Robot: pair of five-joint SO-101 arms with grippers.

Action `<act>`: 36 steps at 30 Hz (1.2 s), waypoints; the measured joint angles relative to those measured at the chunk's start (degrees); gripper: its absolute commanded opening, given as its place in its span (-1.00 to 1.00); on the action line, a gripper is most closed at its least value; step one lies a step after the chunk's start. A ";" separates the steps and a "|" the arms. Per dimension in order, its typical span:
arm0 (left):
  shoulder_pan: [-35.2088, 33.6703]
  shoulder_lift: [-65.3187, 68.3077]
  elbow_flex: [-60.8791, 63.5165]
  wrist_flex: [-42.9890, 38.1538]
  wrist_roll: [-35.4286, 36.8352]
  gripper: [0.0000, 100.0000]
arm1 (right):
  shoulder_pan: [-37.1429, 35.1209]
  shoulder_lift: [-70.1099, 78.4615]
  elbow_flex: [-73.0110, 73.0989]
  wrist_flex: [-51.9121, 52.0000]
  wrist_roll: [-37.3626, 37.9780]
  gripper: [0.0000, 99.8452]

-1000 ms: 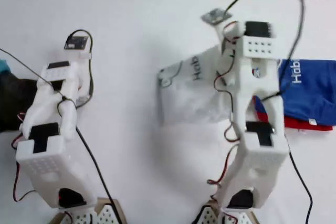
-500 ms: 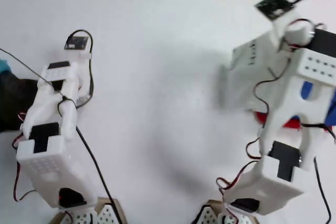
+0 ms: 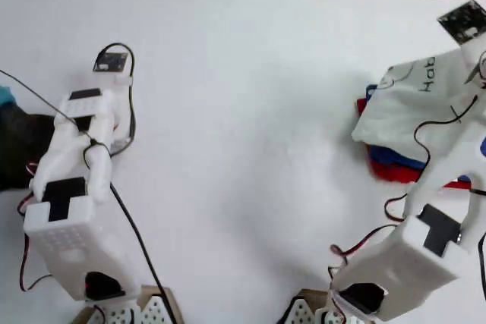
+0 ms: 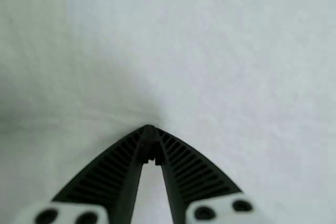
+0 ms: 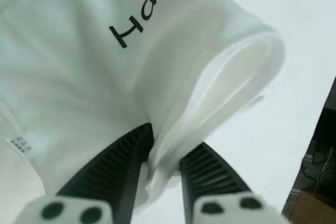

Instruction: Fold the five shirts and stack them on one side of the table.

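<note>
While the right gripper (image 5: 165, 157) is clamped on a fold of the white shirt (image 3: 410, 108), with one dark ribbed finger on each side of the doubled-over cloth, the shirt hangs over a small stack near the right edge of the desk (image 3: 243, 111). Its black lettering and a line drawing face up, and its thick folded edge bulges out past the fingers in the right wrist view. Under it a blue shirt (image 3: 395, 155) shows as a strip along the near side. Below that a red shirt (image 3: 396, 174) shows as another strip, nearest the front edge of the desk. Whether the white shirt already rests its weight on the blue one or is held just above it cannot be told. The right arm (image 3: 414, 252) leans from its base at the front edge out toward the right edge, crossing over part of the stack. The left gripper (image 4: 150, 136) has its tips pressed together with nothing between them, pointing down at the bare white desk. The left arm (image 3: 72, 180) sits folded near the left edge. A dark cloth (image 3: 17, 146) lies beside it at that edge, partly hidden by the arm.
</note>
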 measured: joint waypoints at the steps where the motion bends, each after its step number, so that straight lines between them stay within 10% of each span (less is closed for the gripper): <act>1: 0.00 0.00 0.00 0.00 0.00 -0.95 | 0.35 1.32 0.00 -0.88 0.00 -0.96; 13: 0.00 0.00 0.00 0.00 0.00 -0.95 | 2.99 15.30 -1.85 -11.16 0.18 -0.95; 20: 0.00 0.00 0.00 0.00 0.00 -0.95 | 4.48 20.66 -10.90 -11.60 -1.76 -0.53; 31: 0.00 0.00 0.00 0.00 0.00 -0.95 | 2.73 21.36 -21.54 4.57 -10.11 -0.59; 36: 0.00 0.00 0.00 0.00 0.00 -0.95 | -6.51 18.20 -22.15 10.46 -15.74 -0.97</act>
